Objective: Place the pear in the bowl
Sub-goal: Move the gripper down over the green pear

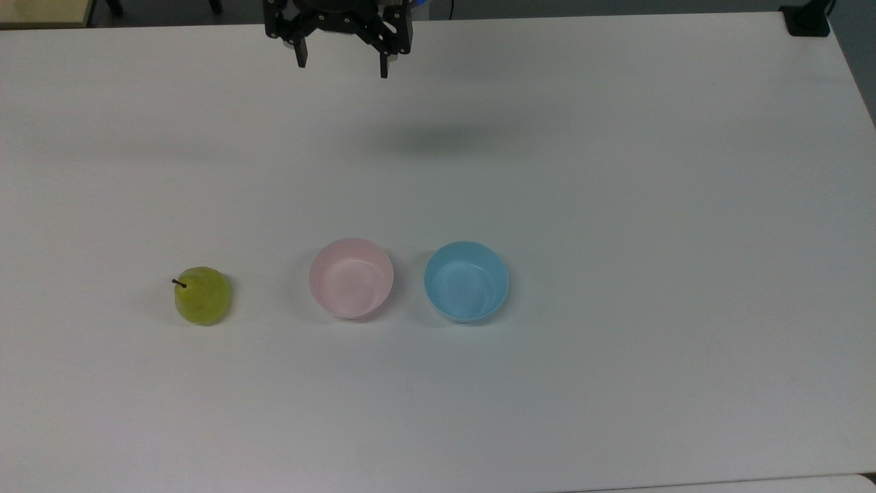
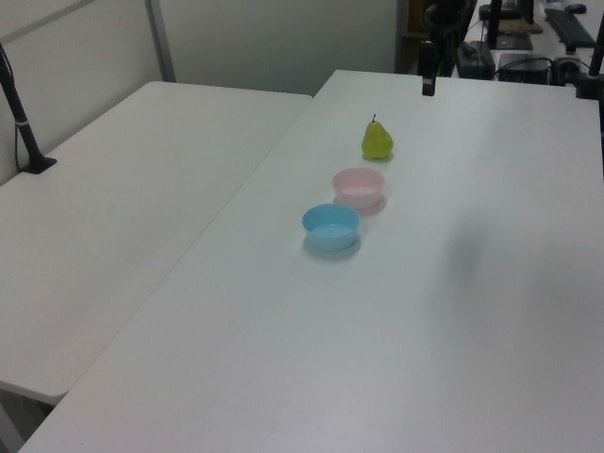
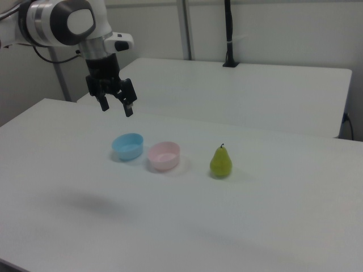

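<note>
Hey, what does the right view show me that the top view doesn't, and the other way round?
Right view alone: the white and grey arm above the gripper, a second white table behind, and the pear standing upright with its narrow neck.

Top view alone: the inside of the pink bowl and blue bowl, both holding nothing, and the row laid out from above.

Both: the gripper open and high above the table, well away from the pear, which stands apart from the pink bowl beside it.

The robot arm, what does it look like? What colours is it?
The arm is white and rounded, with dark grey joint bands and a grey disc on its side. At its end is a black pincer with two thin black fingers. A dark cable runs behind the arm.
</note>
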